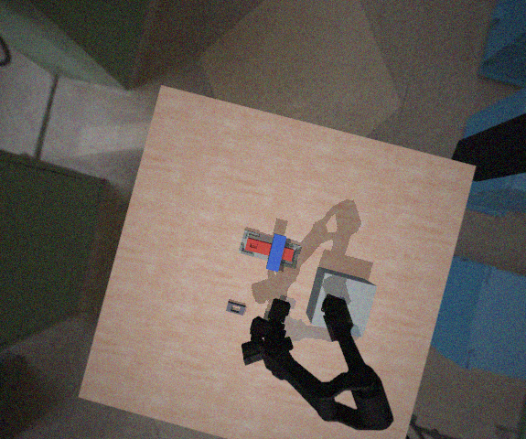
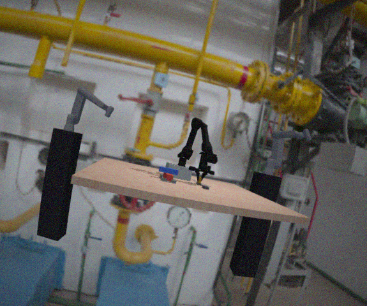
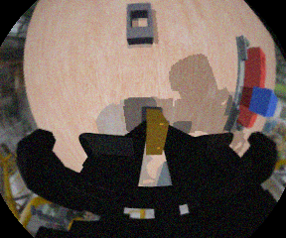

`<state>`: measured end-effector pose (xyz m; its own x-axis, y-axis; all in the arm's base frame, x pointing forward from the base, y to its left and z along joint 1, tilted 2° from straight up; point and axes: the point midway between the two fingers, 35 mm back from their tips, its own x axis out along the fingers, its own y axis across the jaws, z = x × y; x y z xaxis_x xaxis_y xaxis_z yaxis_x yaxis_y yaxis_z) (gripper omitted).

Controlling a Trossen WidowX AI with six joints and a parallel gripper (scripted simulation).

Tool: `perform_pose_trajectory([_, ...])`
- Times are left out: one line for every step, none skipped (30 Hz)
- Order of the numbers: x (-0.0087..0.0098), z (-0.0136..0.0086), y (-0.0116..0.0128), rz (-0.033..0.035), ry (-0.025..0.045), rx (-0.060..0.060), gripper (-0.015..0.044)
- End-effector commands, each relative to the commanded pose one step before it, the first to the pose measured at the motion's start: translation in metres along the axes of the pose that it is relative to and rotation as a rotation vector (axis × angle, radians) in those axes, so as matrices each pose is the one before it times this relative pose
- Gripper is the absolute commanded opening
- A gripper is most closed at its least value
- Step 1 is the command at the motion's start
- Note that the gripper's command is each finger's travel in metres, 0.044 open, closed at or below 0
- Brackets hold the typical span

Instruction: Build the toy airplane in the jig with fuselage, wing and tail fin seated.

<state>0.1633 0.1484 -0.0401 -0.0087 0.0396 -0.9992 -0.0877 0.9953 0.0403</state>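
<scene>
The red fuselage [image 1: 258,247] [image 2: 168,176] [image 3: 254,69] lies in the grey cradle [image 1: 242,244] [image 3: 240,64]. The blue wing [image 1: 277,252] [image 2: 168,170] [image 3: 263,101] lies crosswise on top of the fuselage; its tab is hidden. A small dark socket shows near the fuselage's far end in the top view. The yellow tail fin [image 2: 199,180] [image 3: 156,133] stands upright at a dark base on the table, away from the cradle. My gripper [image 2: 200,178] [image 3: 152,124] is shut on the tail fin, low over the table, with a finger on each side. In the top view the arm hides the fin.
A small dark grey holder [image 1: 230,307] [image 2: 205,187] [image 3: 140,38] with an opening lies near the gripper. A large pale grey block [image 1: 366,302] [image 2: 185,174] stands by the arm's base, to the right of the gripper in the top view. The arm's shadow crosses the table near the cradle.
</scene>
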Motion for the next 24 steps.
perform_pose_trajectory([0.00011,-0.00017,0.00058,0.00361,0.00122,0.0061,0.0000])
perform_pose_trajectory([-0.00030,0.00034,0.00025,0.00069,-0.00130,0.0000,0.0000])
perform_pose_trajectory([-0.00092,0.00101,0.00075,0.00208,-0.00391,0.0001,0.0000])
perform_pose_trajectory([-0.00154,0.00168,0.00124,0.00348,-0.00651,0.0002,0.0000])
perform_pose_trajectory([-0.00186,0.00202,0.00150,0.00419,-0.00782,0.0003,0.0000])
perform_pose_trajectory([-0.00186,0.00202,0.00150,0.00420,-0.00781,0.0003,0.0000])
perform_pose_trajectory([-0.00187,0.00202,0.00150,0.00422,-0.00780,0.0003,0.0000])
perform_pose_trajectory([-0.00188,0.00201,0.00150,0.00423,-0.00780,0.0003,0.0000])
perform_pose_trajectory([-0.00189,0.00201,0.00150,0.00424,-0.00779,0.0003,0.0000])
perform_pose_trajectory([-0.00189,0.00201,0.00150,0.00426,-0.00778,0.0003,0.0000])
perform_pose_trajectory([-0.00190,0.00201,0.00150,0.00427,-0.00777,0.0003,0.0000])
perform_pose_trajectory([-0.00108,0.00018,0.00010,-0.00038,0.00065,0.0000,0.0000])
perform_pose_trajectory([-0.00193,0.00030,0.00017,-0.00067,0.00115,-0.0001,0.0000])
perform_pose_trajectory([-0.00255,0.00037,0.00020,-0.00088,0.00151,-0.0001,0.0000])
perform_pose_trajectory([-0.00260,0.00034,0.00018,-0.00089,0.00153,-0.0001,0.0000])
perform_pose_trajectory([-0.00262,0.00031,0.00016,-0.00088,0.00154,-0.0001,0.0000])
perform_pose_trajectory([-0.00265,0.00028,0.00014,-0.00088,0.00154,-0.0001,0.0000])
perform_pose_trajectory([-0.00267,0.00024,0.00012,-0.00088,0.00154,-0.0001,0.0000])
perform_pose_trajectory([-0.00269,0.00021,0.00009,-0.00088,0.00155,-0.0001,0.0000])
perform_pose_trajectory([-0.00271,0.00018,0.00007,-0.00088,0.00155,-0.0001,0.0000])
perform_pose_trajectory([-0.00273,0.00014,0.00005,-0.00088,0.00156,-0.0001,0.0000])
perform_pose_trajectory([-0.00275,0.00011,0.00002,-0.00088,0.00156,-0.0001,0.0000])
perform_pose_trajectory([-0.00277,0.00007,0.00000,-0.00088,0.00156,-0.0001,0.0000])
perform_pose_trajectory([-0.00279,0.00004,-0.00003,-0.00088,0.00157,-0.0001,0.0000])
